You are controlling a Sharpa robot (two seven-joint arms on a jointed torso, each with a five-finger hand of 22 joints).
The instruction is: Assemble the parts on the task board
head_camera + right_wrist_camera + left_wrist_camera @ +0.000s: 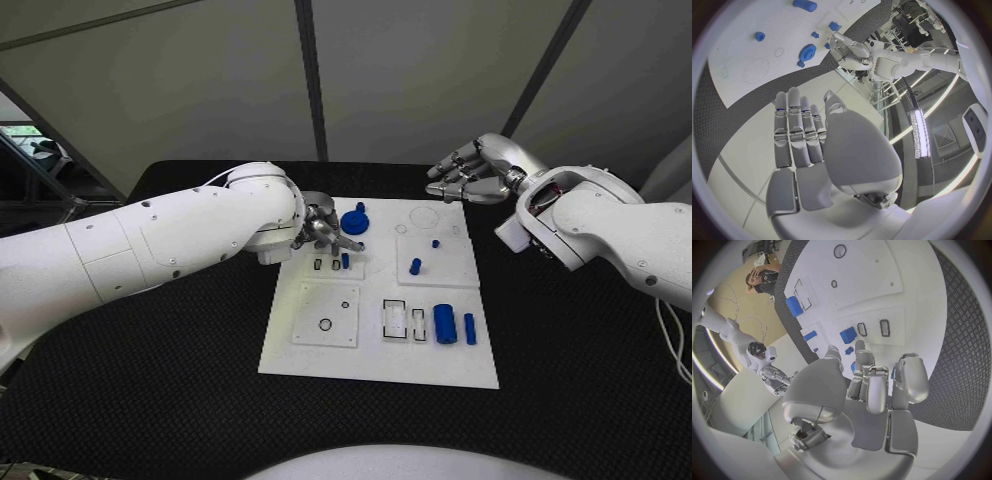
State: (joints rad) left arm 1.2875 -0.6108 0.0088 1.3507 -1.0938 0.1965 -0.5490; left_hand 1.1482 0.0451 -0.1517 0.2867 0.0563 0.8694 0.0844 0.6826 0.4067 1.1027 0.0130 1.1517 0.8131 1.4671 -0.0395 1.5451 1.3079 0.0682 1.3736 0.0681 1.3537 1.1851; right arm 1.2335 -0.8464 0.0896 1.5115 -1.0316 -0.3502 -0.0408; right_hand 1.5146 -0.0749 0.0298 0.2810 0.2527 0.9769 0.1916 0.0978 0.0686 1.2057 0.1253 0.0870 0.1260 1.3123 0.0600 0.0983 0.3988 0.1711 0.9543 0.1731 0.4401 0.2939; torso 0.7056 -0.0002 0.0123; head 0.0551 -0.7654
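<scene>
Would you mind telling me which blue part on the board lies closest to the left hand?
The small blue parts at the left hand's fingertips, by the plate with the outlined slots; the others lie farther off.

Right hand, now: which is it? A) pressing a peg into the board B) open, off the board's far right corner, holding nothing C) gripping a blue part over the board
B: the right hand hangs with fingers apart and nothing in them, off the far right corner of the task board.

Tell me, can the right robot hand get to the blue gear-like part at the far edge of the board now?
Probably yes: the right robot hand hovers open beyond the board's far edge, though the left robot hand crowds the gear-like part.
</scene>
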